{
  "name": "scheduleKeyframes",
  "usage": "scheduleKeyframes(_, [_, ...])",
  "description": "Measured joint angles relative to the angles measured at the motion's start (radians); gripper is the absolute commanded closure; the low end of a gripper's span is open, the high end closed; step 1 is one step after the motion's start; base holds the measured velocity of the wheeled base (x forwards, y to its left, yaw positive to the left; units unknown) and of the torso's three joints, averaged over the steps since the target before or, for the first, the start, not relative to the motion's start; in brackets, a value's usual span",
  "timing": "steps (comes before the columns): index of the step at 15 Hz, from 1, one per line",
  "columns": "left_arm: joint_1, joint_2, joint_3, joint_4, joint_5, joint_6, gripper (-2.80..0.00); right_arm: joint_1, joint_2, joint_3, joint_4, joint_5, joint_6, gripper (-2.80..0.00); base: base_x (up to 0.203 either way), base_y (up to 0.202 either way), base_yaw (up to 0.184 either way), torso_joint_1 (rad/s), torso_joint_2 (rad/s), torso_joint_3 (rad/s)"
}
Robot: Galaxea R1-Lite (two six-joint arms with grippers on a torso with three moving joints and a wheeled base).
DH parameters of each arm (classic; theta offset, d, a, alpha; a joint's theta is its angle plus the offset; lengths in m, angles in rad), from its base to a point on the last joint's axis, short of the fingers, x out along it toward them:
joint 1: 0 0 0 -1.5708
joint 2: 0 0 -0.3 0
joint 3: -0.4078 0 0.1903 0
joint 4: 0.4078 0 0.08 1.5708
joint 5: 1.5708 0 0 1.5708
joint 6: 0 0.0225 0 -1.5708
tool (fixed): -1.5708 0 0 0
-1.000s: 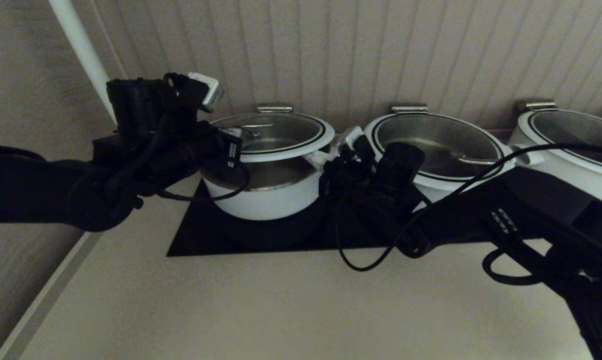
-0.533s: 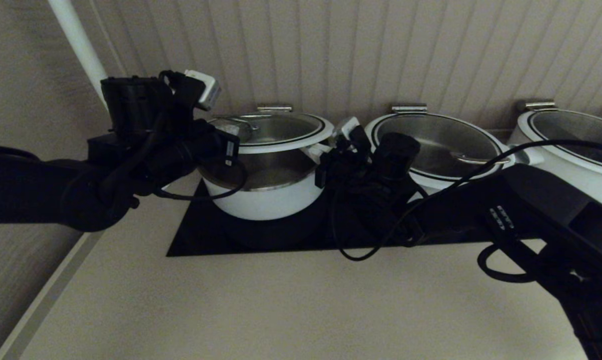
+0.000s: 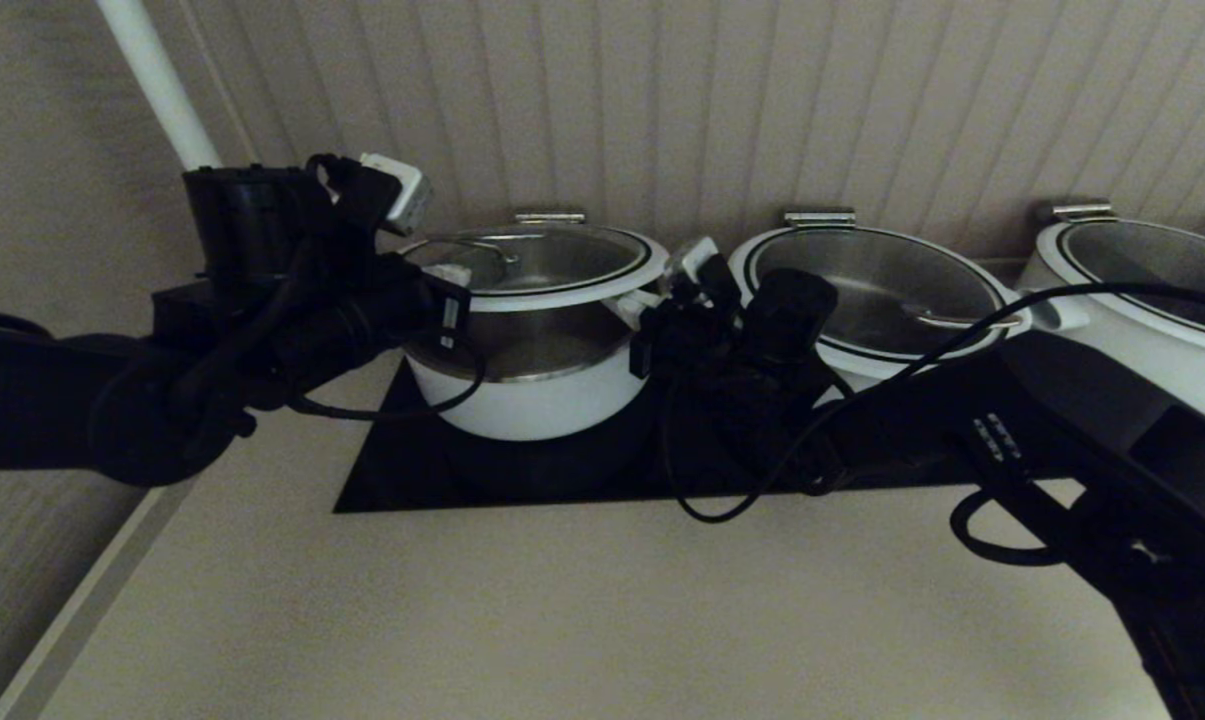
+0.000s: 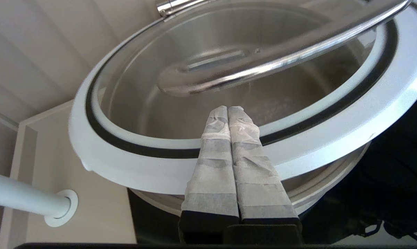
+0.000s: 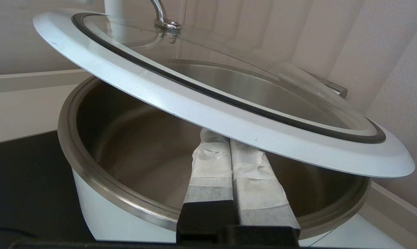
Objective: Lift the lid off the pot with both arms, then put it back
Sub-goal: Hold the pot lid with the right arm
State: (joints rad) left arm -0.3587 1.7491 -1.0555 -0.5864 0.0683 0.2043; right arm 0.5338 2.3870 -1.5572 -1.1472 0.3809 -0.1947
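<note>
I see the lid (image 3: 532,262) raised at its front only, tilted (its back still at the pot's rim). My left gripper (image 4: 229,112) lies across the top of its left rim, fingers pressed together. My right gripper (image 5: 219,136), fingers likewise together, props its right rim from underneath. The pot stands on a black cooktop (image 3: 402,480).

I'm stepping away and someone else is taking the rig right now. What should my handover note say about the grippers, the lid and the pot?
Left gripper: shut, its fingers lying over the lid's white rim.
Right gripper: shut, tucked under the lid's opposite rim, propping it.
Lid: propped open at the front, tilted, its back still at the pot's rim.
Pot: on the black cooktop, leftmost of three pots.
Done: lid is tilted open, not off.
Left: lower it level back onto the pot, then draw both grippers away.
</note>
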Motion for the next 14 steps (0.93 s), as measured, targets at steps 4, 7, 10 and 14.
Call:
scheduleKeyframes(4, [0.000,-0.050,0.001,0.075,-0.001,0.000,0.00,0.000,0.003,-0.002,0.000,0.000,0.000,0.00,0.000,0.000,0.000,0.000,0.00,0.000])
scheduleKeyframes(7, [0.000,-0.090,0.001,0.093,-0.001,-0.001,0.00,0.000,0.005,-0.011,0.003,0.000,0.000,0.00,0.000,0.000,0.000,0.000,0.00,0.000])
scheduleKeyframes(10, [0.000,-0.139,0.002,0.154,0.000,0.000,0.00,-0.001,0.006,-0.021,0.006,0.000,0.000,0.00,0.000,0.000,0.000,0.000,0.00,0.000])
scheduleKeyframes(14, [0.000,-0.208,0.040,0.188,0.000,0.000,0.00,-0.002,0.006,-0.024,0.006,0.000,0.000,0.00,0.000,0.000,0.000,0.000,0.00,0.000])
